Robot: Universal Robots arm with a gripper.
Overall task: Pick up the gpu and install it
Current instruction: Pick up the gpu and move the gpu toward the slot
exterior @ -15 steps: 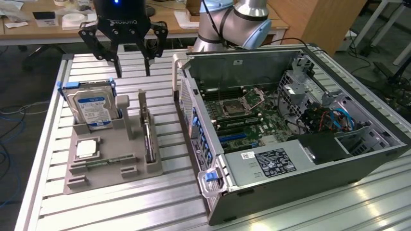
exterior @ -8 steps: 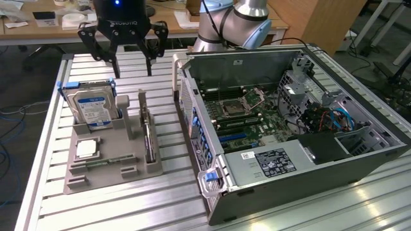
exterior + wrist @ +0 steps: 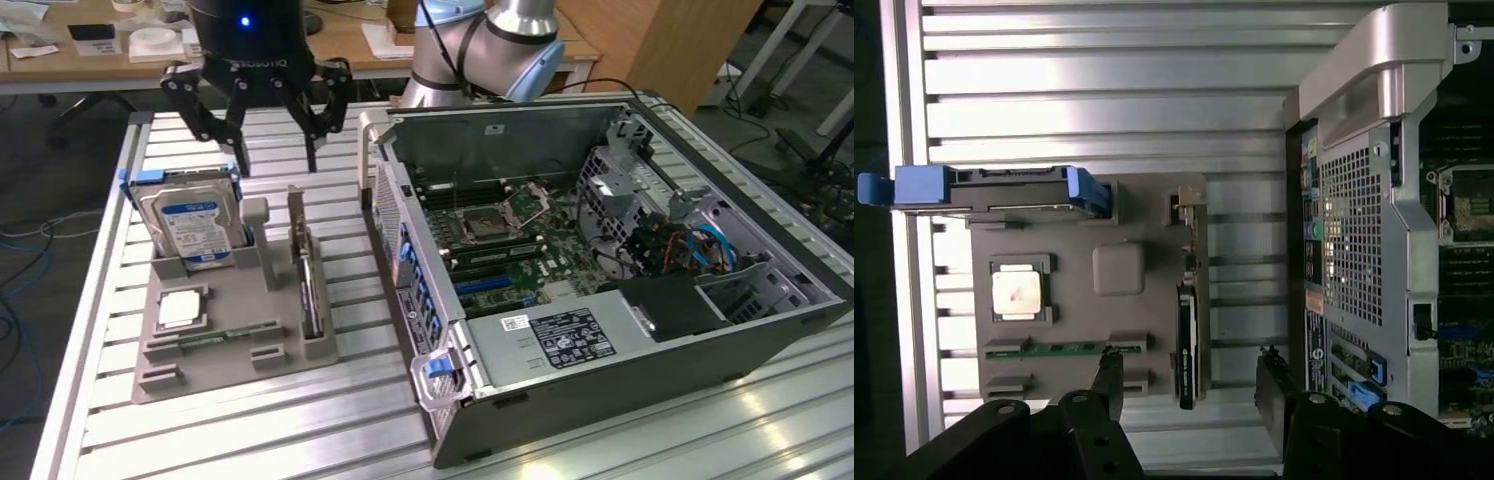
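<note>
- gpu (image 3: pixel 311 295) (image 3: pixel 1187 345): standing on its long edge in a slot of the grey fixture tray (image 3: pixel 254 300) (image 3: pixel 1069 310), along the tray edge that faces the computer case (image 3: pixel 601 375) (image 3: pixel 1354 230). Not picked up, not installed.
- gripper (image 3: pixel 274 150) (image 3: pixel 1189 360): spread wide, holding nothing. In the exterior view it hangs above the tray's far edge, clear of the card.
- In the wrist view the two dark fingers (image 3: pixel 1109 375) sit either side of one end of the gpu. No contact visible, but I can't judge the height gap from that angle.
- Rest of the tray:
  - hard drive (image 3: pixel 194 225) (image 3: pixel 1004 190) in a blue carrier, upright at the far corner on the exterior view's left
  - square silver processor (image 3: pixel 180 308) (image 3: pixel 1017 293) lying flat in a recess, mid-tray
  - narrow green memory stick (image 3: pixel 214 340) (image 3: pixel 1059 349) lying in a slot near the tray's near edge
- Computer case lies on its side, panel off, just beside the tray on the exterior view's right. The motherboard (image 3: pixel 494 230) is exposed, with the power supply (image 3: pixel 561 335) at the near end.
- Tray and case both sit on the slatted aluminium tabletop (image 3: pixel 267 440) (image 3: pixel 1104 100). The tray is towards the exterior view's left edge.
</note>
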